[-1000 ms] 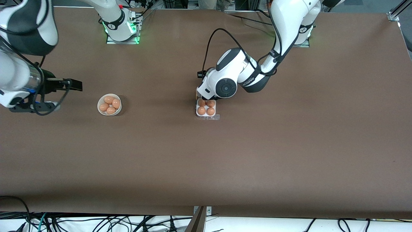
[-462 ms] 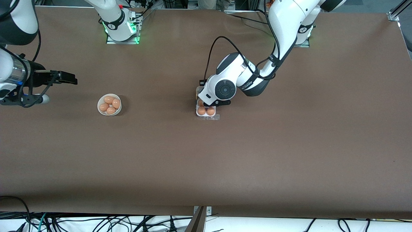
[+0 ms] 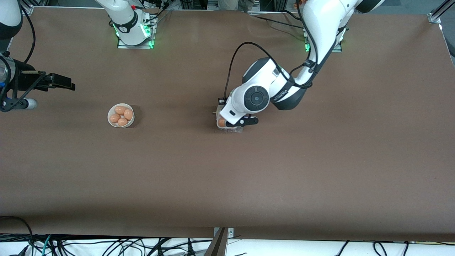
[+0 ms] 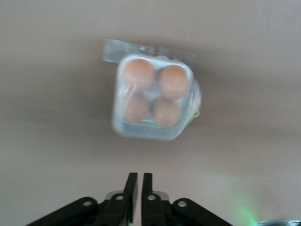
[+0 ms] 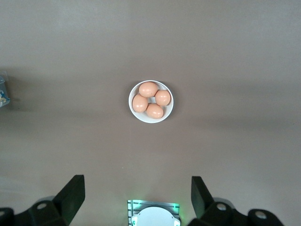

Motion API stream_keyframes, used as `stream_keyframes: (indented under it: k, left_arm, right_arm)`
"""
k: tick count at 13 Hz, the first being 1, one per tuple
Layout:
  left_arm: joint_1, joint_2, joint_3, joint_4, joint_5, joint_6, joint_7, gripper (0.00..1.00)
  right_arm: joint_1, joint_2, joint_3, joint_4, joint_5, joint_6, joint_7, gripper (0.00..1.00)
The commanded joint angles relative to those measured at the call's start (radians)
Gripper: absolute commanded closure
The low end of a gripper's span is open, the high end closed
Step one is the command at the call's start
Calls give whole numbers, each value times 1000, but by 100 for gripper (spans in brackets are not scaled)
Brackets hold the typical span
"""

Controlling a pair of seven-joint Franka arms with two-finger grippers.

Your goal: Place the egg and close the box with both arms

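- The box (image 4: 153, 101) sits mid-table with 4 eggs (image 4: 139, 74) in its cells; its clear lid appears down over them, though blur leaves the latch unconfirmed.
- Left gripper (image 4: 138, 182), fingers pressed together and holding nothing, has moved forward over the box within the last second, now covering most of it.
- Right gripper (image 5: 137, 192), spread wide and empty, has withdrawn toward the table end, over bare table with the bowl (image 3: 121, 115) in its camera's view; it waits.
- Judgement: closing is nearly complete.

Two white robot arms (image 3: 312, 39) are working at a brown table (image 3: 320, 170) in a robotics lab, with loose cables (image 3: 117, 245) trailing along its edge and aluminium framing (image 3: 439, 12) standing at one corner.
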Motion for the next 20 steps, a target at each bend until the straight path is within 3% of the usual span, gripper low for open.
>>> stream_keyframes:
  k: [1, 3, 7, 10, 15, 18, 20]
  left_arm:
    - [0, -21, 23, 68, 135, -150, -12, 66]
    - [20, -28, 28, 112, 218, -221, -12, 38]
    - [98, -51, 37, 201, 386, -222, 73, 1]
    - [185, -52, 34, 249, 478, -222, 195, 0]
    - [333, -113, 40, 267, 492, -218, 377, 0]
    - [345, -214, 126, 173, 472, -212, 563, 0]
    - [385, -309, 175, 87, 362, -175, 614, 0]
  right_arm:
    - [-21, -42, 22, -28, 3, -3, 5, 0]
    - [-20, -49, 24, -29, -9, -2, 4, 0]
    - [-21, -63, 22, -25, -32, -8, -1, 0]
    - [-21, -75, 24, -26, -38, -2, -1, 0]
    - [-21, -79, 24, -26, -44, 3, -1, 0]
    - [-21, -80, 24, -26, -46, 5, -1, 0]
    - [-21, -83, 24, -28, -46, 8, 0, 0]
